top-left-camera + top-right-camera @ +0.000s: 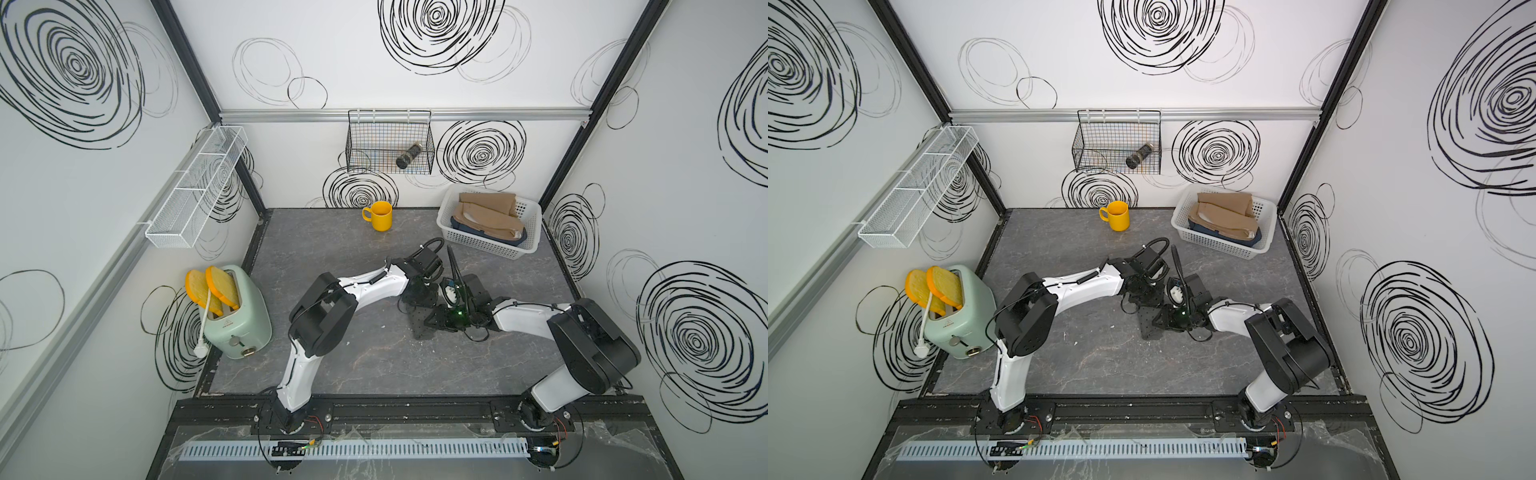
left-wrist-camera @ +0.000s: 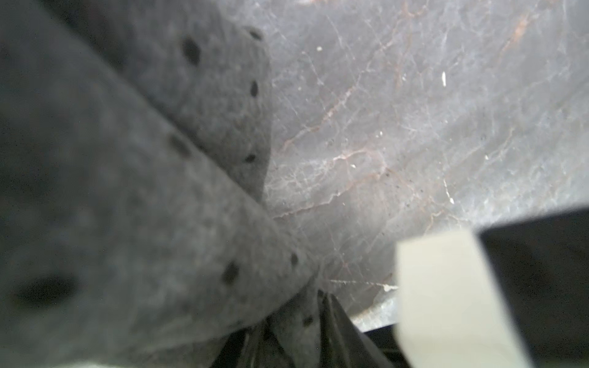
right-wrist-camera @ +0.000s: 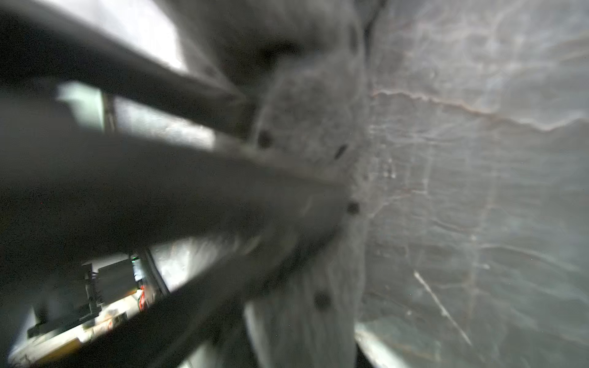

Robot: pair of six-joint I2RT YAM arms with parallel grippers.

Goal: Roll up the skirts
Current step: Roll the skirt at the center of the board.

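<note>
The dark grey, black-dotted cloth skirt (image 1: 419, 328) is bunched on the grey marbled tabletop (image 1: 374, 361) between the left gripper (image 1: 415, 297) and right gripper (image 1: 434, 319), seemingly for rolling. Whether either is clamped on it cannot be told.

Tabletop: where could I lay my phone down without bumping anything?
Bare patches: the near strip of table between the two arm bases, and the stretch between the toaster and the yellow mug. Crowded: the middle, where both arms bunch over the dotted grey skirt, and the back right corner with the white basket.
</note>
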